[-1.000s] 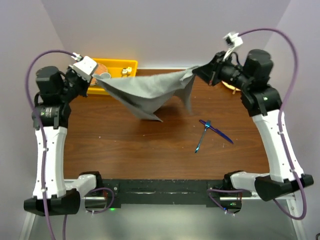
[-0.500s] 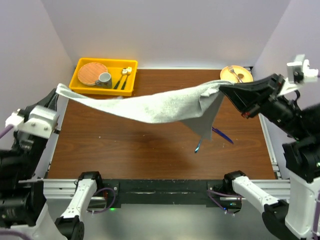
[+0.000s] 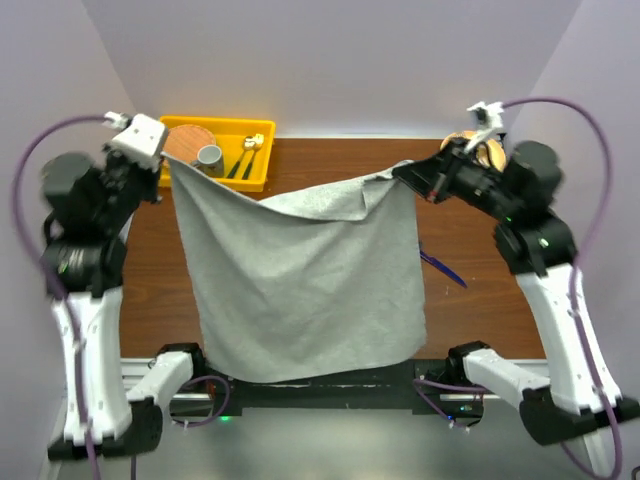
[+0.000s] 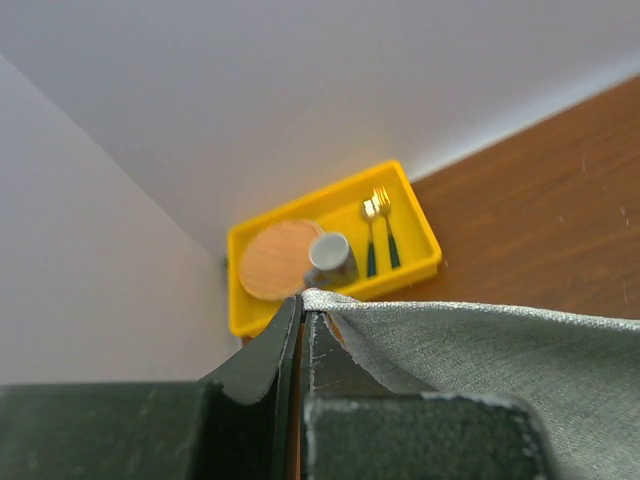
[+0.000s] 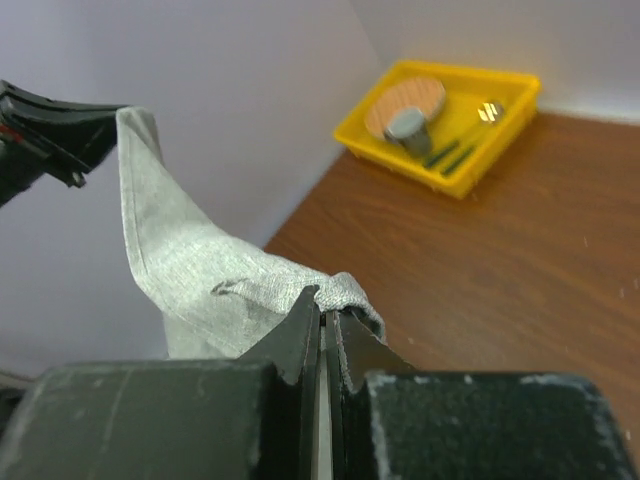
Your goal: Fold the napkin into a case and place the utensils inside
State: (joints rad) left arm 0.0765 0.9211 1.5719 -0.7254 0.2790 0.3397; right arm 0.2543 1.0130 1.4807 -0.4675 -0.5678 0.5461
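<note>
Aloft, plain grey napkin (image 3: 300,280), outspread.

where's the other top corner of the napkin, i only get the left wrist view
observer: the right gripper is shut on that napkin corner, far right, opposite the left gripper
operator: is it bunched up
observer: no, it hangs spread open as one sheet, top edge sagging in the middle
operator: any utensils in sight
observer: a spoon and fork in the yellow tray, and one blue-handled utensil, poking out past the napkin's right edge
</note>
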